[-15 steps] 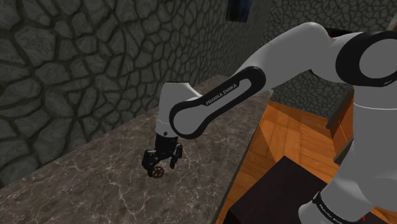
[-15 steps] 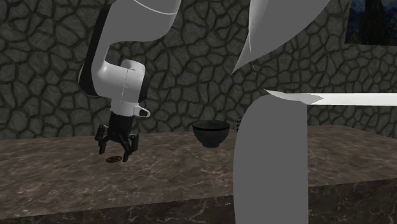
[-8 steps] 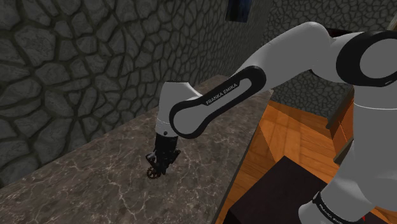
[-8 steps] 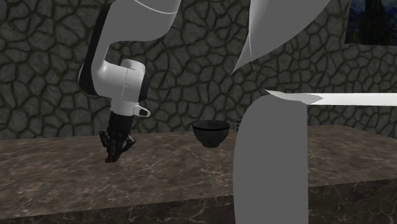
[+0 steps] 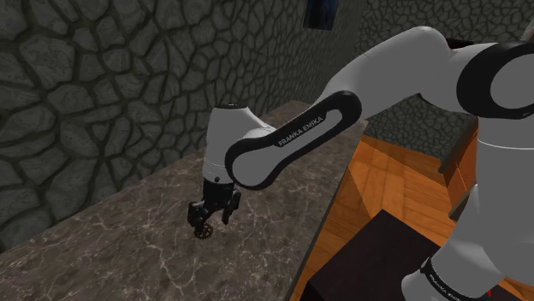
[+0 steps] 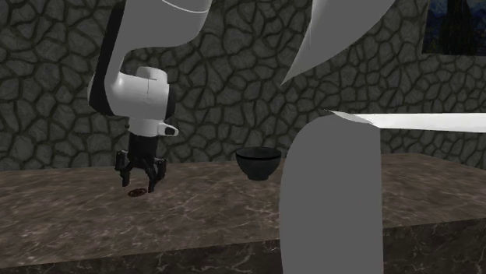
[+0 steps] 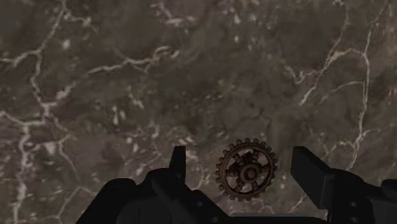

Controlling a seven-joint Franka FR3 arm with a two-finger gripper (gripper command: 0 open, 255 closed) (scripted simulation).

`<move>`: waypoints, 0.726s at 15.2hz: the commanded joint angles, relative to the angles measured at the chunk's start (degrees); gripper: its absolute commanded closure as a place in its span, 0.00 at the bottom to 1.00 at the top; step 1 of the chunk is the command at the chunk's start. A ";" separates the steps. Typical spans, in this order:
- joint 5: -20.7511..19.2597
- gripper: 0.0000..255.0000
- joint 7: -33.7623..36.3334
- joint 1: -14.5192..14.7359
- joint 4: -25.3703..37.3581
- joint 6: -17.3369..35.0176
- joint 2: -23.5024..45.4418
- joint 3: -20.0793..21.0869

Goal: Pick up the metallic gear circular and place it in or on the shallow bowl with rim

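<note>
The gripper's [image 7: 242, 156] fingers [image 7: 312, 170] are standing wide astride the untouched gear [image 7: 247, 170]; in the second exterior view, the bowl [image 6: 258, 163] is sitting at its three o'clock.

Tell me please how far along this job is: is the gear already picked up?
Done: the black two-finger gripper is positioned just above the small rusty-brown toothed gear. In hand: nothing; the open fingers stand either side of the gear, which lies flat on the dark marbled counter. Left: closing, lifting, and carrying it to the dark rimmed bowl.

surface: dark veined stone counter [image 6: 202, 214] | on it: brown gear [image 7: 248, 170], black bowl [image 6: 258, 163], well apart
</note>
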 commanded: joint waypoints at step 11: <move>-13.08 0.00 6.26 7.37 2.51 3.77 3.62 -5.06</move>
